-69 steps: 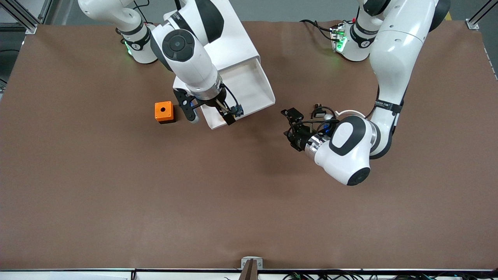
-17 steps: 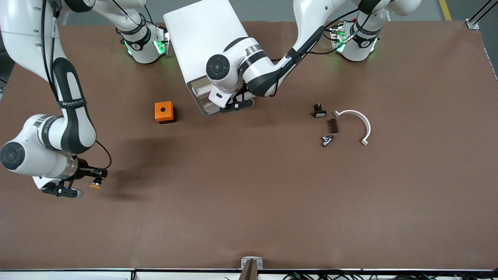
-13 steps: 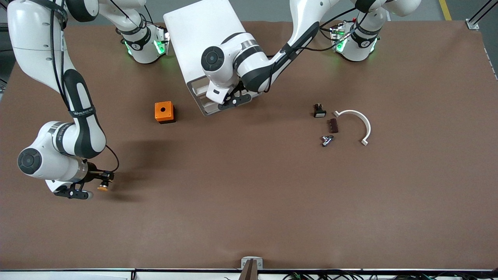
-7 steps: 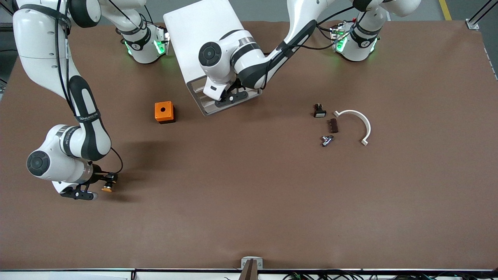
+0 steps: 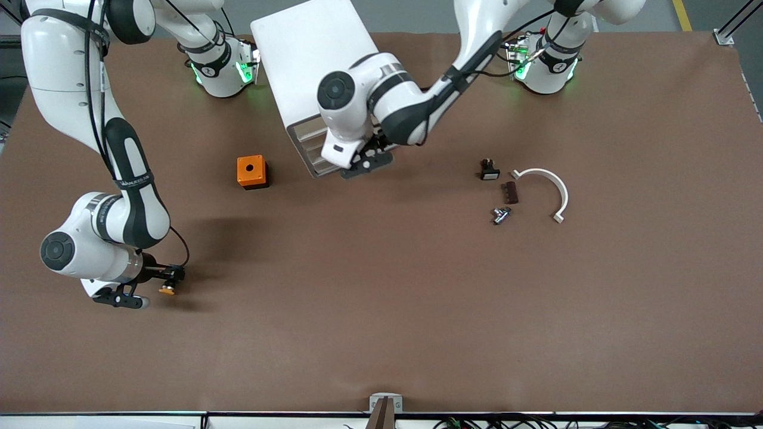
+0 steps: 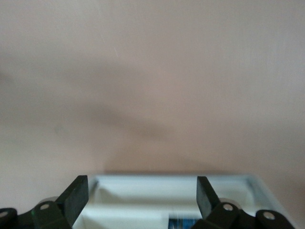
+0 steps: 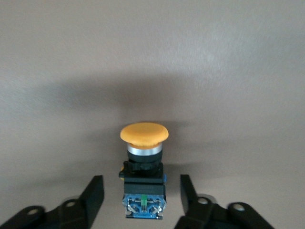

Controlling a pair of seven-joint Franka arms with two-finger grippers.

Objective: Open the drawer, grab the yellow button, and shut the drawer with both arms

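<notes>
Two end effectors spread: your right end effector point(image 7: 141, 200) straddles the tiny orange-capped push button point(image 7: 143, 169) on the brown worktop point(image 5: 381, 310); left end effector point(image 5: 365, 162) fronts the white plastic top drawer point(image 6: 171, 195), already shut.

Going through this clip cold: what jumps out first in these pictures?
The orange-capped button lies on the brown table toward the right arm's end, between the spread fingers of the right gripper, which no longer clamp it. The left gripper, open, sits at the front of the white drawer cabinet, over the drawer. An orange box stands beside the cabinet.
</notes>
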